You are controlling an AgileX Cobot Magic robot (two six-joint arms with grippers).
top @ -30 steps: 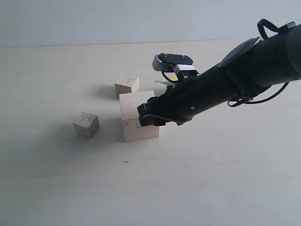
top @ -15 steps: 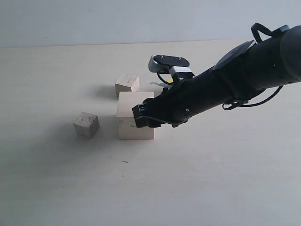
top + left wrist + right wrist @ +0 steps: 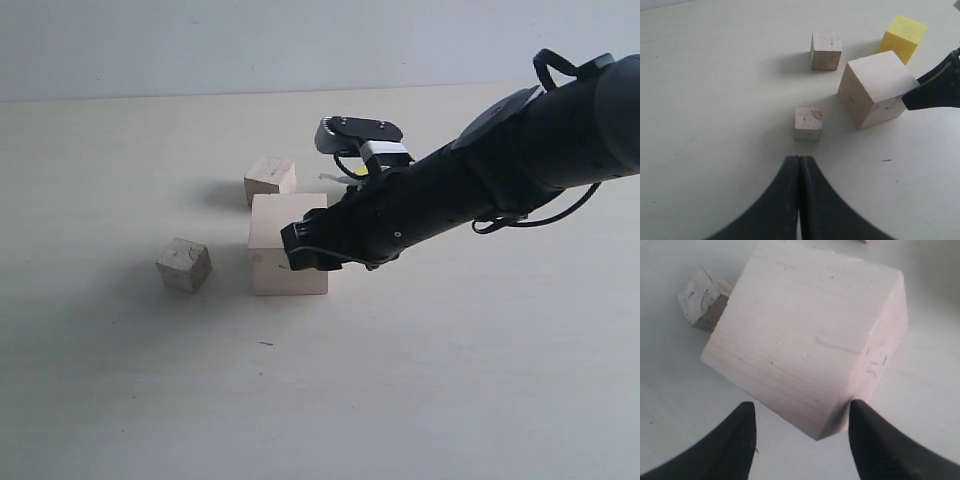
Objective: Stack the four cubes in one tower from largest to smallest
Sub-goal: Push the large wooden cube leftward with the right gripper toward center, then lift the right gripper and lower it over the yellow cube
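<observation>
Centre of worktop [image 3: 450, 390]: right claw [image 3: 801, 407] spread wide against corner of big wooden cube [image 3: 272, 225]; left claw [image 3: 799, 160] clenched, empty. Likely light, rigid, smooth; grip opposite flat faces.

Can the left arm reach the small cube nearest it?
Probably yes: only bare table lies between the left gripper and that small cube, though its jaws are shut and must open first.

large cube [image 3: 288, 258] centre | small cube [image 3: 183, 264] left of it | other small cube [image 3: 270, 180] behind it
</observation>
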